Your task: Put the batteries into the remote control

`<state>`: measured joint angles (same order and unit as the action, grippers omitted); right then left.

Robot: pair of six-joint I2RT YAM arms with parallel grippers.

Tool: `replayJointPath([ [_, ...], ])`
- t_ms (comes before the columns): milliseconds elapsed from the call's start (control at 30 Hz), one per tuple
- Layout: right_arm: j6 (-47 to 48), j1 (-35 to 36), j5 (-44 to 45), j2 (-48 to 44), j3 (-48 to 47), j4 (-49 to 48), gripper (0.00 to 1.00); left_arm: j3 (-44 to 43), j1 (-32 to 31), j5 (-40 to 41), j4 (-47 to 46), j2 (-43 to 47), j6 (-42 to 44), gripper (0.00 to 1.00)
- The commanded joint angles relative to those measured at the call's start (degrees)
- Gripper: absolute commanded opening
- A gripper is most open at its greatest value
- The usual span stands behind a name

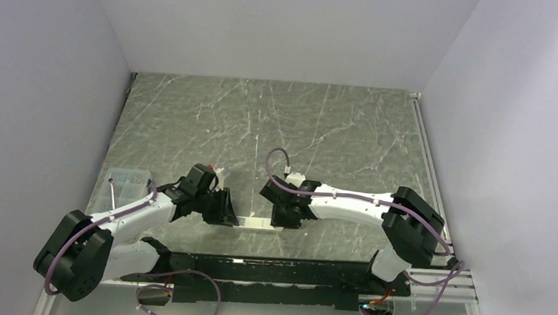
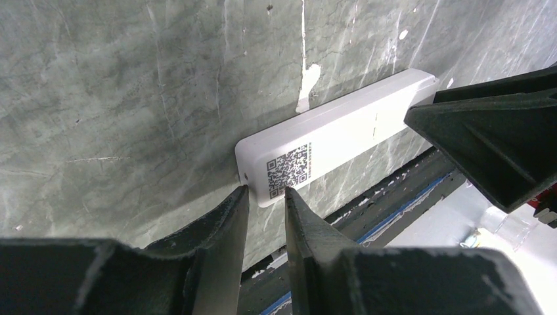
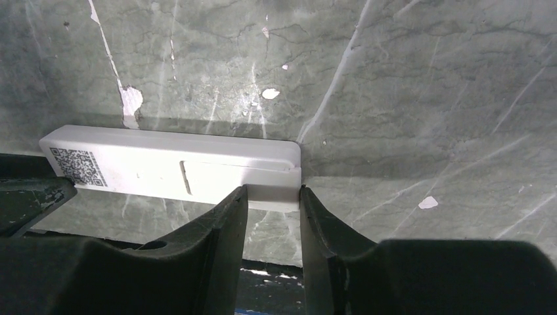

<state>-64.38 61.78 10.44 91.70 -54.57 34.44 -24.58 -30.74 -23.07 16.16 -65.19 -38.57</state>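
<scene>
The white remote control lies face down near the table's front edge, with a QR code on its back. It also shows in the right wrist view. My left gripper is at the QR end, its jaws narrowly apart. The remote's corner lies between its tips. My right gripper is at the other end, its jaws narrowly apart. Its tips touch the remote's near edge, and neither gripper clamps the remote. No batteries are in view.
A clear plastic box stands at the left edge of the table beside my left arm. The black mounting rail runs along the near edge just in front of the remote. White walls close in the table on three sides.
</scene>
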Motion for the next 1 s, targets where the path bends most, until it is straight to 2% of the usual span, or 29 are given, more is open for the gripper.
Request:
replayJointPath([
  [0,1.21,-0.17,1.01,3.27,-2.02,-1.16,0.34,0.44,-0.33,-0.83,-1.57,0.18,-0.22,0.33],
  [433,2.24,-0.01,-1.60,5.41,-1.77,-2.32,0.30,0.44,-0.62,-1.23,-2.85,-1.20,-0.12,0.33],
  [633,2.62,0.00,-1.12,5.52,-1.84,-1.68,0.35,0.28,-0.64,-1.43,-3.16,-1.70,-0.15,0.33],
  [967,5.30,0.01,0.04,7.28,-4.44,0.67,0.39,0.04,-0.72,-1.14,-2.65,-1.81,0.07,0.33],
])
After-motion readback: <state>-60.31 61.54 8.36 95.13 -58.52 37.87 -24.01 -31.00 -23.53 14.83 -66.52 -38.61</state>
